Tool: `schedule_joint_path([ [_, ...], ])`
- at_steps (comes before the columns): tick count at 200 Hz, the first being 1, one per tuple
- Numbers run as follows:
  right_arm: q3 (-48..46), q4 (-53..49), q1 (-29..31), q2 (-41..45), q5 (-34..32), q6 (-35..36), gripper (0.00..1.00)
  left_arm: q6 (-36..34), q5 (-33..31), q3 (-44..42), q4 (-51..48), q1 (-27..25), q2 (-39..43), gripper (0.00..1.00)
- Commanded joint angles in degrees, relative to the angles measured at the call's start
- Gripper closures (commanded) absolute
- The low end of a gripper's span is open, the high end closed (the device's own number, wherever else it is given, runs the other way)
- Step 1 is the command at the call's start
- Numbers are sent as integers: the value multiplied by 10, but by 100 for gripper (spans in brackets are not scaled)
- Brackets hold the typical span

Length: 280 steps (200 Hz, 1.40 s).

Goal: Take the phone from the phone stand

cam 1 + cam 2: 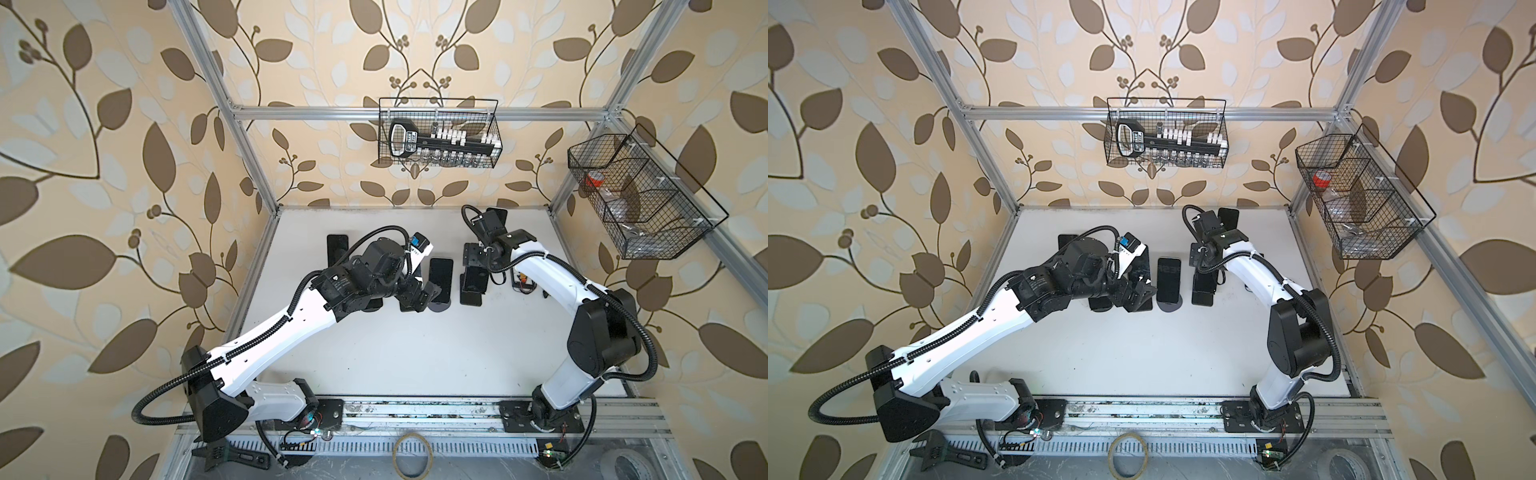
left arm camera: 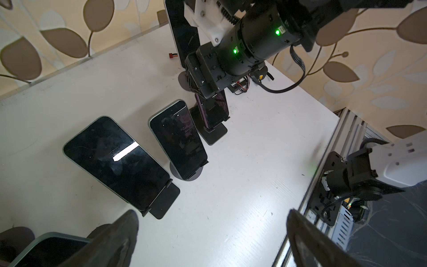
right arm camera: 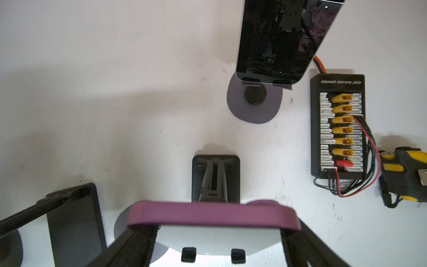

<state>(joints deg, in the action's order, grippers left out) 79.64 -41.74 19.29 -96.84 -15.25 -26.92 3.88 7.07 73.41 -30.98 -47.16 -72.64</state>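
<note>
While the left gripper [image 2: 212, 242] hovers above the white table [image 2: 231, 196] with its jaws spread wide and nothing between them, all eyes go to the right gripper [image 3: 217, 227], down at the purple phone [image 3: 212, 213]! In the right wrist view the phone's top edge runs across the lower middle of the frame, with one dark finger [image 3: 129, 242] at its left end and the other at its right end. Each sits right up against a corner, but whether they are pressing or only just beside it, I cannot tell.

The phone leans in its black phone stand [image 3: 216, 178], whose rectangular base lies flat on the table. In the left wrist view the phone shows just above centre, its lower edge seated in the stand's lip and the right gripper over its upper end. To its lower left a second phone [image 2: 179, 138] and a third phone [image 2: 115, 159] lean on their own stands, screens dark. At the right of the right wrist view, a balanced charging plate [image 3: 337, 127] with yellow connectors lies on the table.
</note>
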Motion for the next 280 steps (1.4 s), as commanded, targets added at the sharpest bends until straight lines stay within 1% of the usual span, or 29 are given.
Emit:
schedule_joint_path([
  [1,15,-1,2,-11,-5,5,19,9,-1,10,-2,2,3,1],
  [19,16,-2,2,-13,-2,5,20,11,-2,9,-2,2,4,1],
  [58,18,-1,3,-15,10,4,29,12,1,5,2,2,2,1],
  [81,14,-1,6,-15,11,3,32,5,6,11,1,2,-5,1],
  [112,7,-2,10,-8,6,2,33,4,4,13,1,2,-8,1],
  [138,6,-4,12,-4,3,8,35,10,2,-5,17,2,-1,1],
  [214,42,-14,14,-20,-9,43,41,3,-10,-8,25,2,-2,1],
  [280,51,-23,14,-17,8,47,43,-7,-21,-4,25,2,4,1],
])
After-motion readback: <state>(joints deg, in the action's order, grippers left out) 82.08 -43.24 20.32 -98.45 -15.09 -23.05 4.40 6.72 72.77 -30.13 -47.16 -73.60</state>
